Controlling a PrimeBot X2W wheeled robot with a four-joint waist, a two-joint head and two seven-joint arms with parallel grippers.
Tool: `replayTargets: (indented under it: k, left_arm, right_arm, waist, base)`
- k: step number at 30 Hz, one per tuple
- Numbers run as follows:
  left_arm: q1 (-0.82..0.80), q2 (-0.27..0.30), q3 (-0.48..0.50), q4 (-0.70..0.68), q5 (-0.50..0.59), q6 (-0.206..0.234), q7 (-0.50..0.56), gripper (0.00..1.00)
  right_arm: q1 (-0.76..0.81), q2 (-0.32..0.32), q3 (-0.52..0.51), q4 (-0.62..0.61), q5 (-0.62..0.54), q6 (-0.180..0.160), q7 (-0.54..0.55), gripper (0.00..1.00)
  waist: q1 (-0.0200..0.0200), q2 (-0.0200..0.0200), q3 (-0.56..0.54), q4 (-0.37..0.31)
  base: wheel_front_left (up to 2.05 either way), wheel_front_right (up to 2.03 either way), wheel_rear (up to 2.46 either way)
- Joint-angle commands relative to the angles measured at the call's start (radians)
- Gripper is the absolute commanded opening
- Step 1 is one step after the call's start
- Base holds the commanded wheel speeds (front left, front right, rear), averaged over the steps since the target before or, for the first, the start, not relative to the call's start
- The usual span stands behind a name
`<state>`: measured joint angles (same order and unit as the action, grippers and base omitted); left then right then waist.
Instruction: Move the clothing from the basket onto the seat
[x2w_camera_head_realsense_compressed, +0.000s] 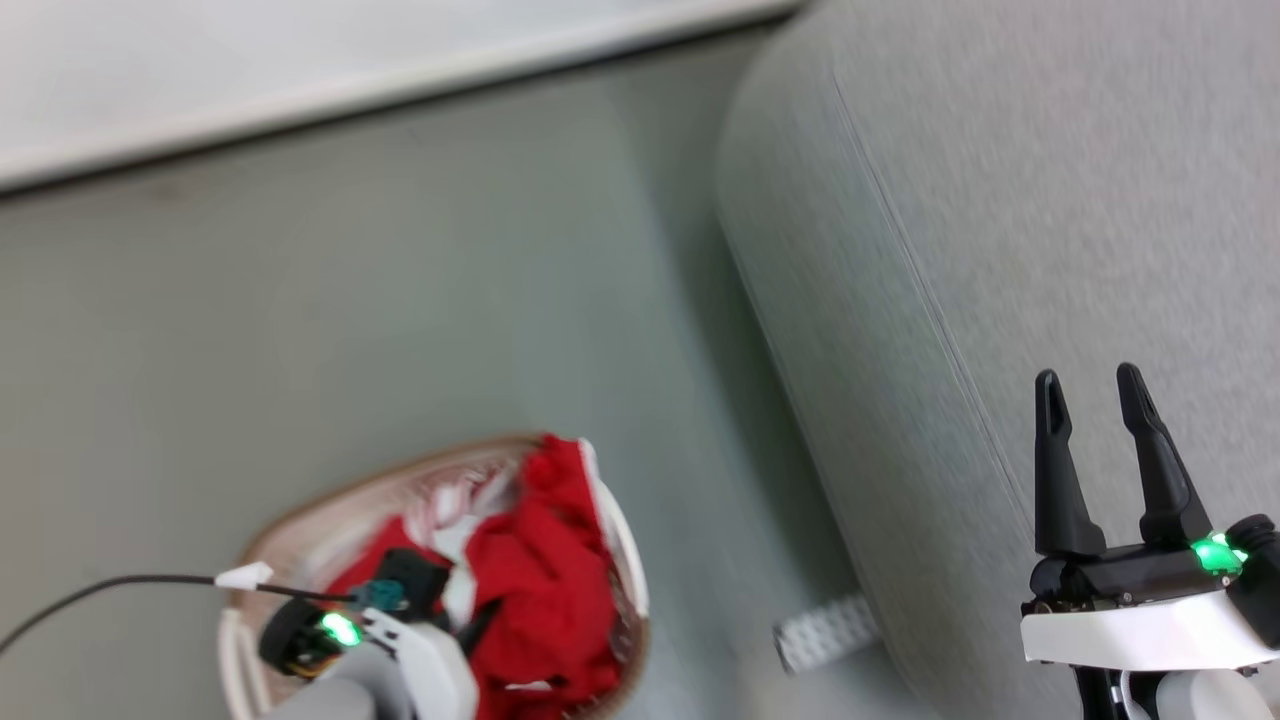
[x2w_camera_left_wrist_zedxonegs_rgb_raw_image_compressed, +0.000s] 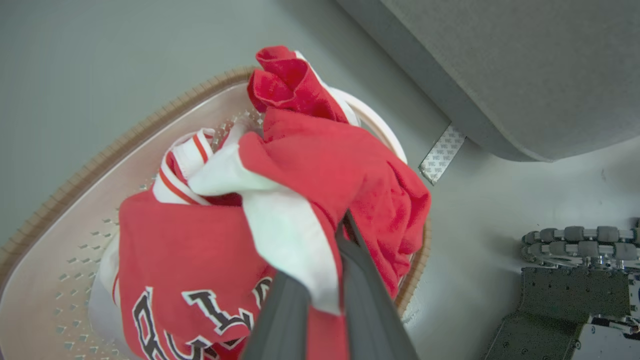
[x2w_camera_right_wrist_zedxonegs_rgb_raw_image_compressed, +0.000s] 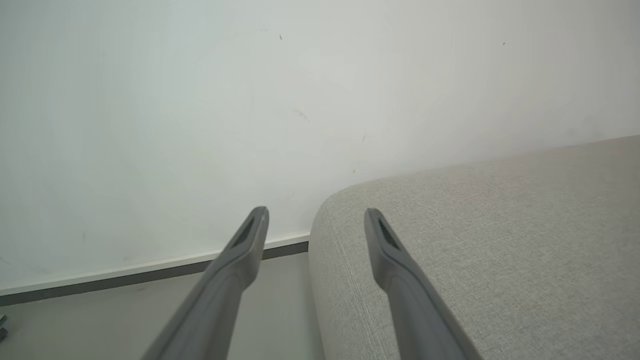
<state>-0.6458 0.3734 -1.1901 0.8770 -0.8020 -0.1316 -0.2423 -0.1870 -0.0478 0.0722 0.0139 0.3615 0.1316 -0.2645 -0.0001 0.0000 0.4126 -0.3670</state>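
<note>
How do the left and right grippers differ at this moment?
The left gripper is closed on the red jersey over the basket; the right gripper is open and empty. The left points down at the basket, while the right hangs over the grey sofa. Both are dark and two-fingered.

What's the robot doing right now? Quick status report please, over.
Left gripper shut on red jersey, bunched in basket. Right gripper open, empty, above sofa. Sofa beside basket, floor between them.
</note>
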Motion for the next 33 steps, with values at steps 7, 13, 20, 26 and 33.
replayTargets:
  k: [7,13,20,26,33]
  left_arm:
    - [0.023,-0.043,0.046,-0.084,-0.032,0.002,-0.023,0.0]
    - [0.06,-0.043,0.156,-0.203,0.006,0.005,-0.023,0.0]
    - [0.09,-0.039,0.268,-0.344,0.058,0.028,-0.023,0.0]
    - [0.067,-0.024,0.333,-0.463,0.084,0.054,-0.023,0.0]
    - [0.017,-0.006,0.374,-0.564,0.083,0.088,-0.016,0.0]
  right_arm:
    - [0.02,-0.004,-0.017,0.079,-0.029,-0.002,0.0,1.0]
    - [0.043,-0.004,-0.019,0.127,-0.033,-0.002,0.0,1.0]
    - [0.081,-0.004,-0.003,0.161,-0.015,-0.002,0.0,1.0]
    - [0.099,-0.004,0.012,0.169,0.003,-0.002,0.0,1.0]
    - [0.111,-0.004,0.042,0.171,0.017,-0.002,0.0,1.0]
  waist:
    - [0.0001,0.0,-0.249,0.177]
    - [0.0001,0.0,-0.341,0.243]
    - [0.0001,0.0,-0.405,0.291]
    - [0.0001,0.0,-0.43,0.325]
    - [0.0001,0.0,-0.447,0.355]
  base:
    - [0.0,0.0,0.0]
    - [0.0,0.0,0.0]
    - [0.0,0.0,0.0]
    - [0.0,0.0,0.0]
    - [0.0,0.0,0.0]
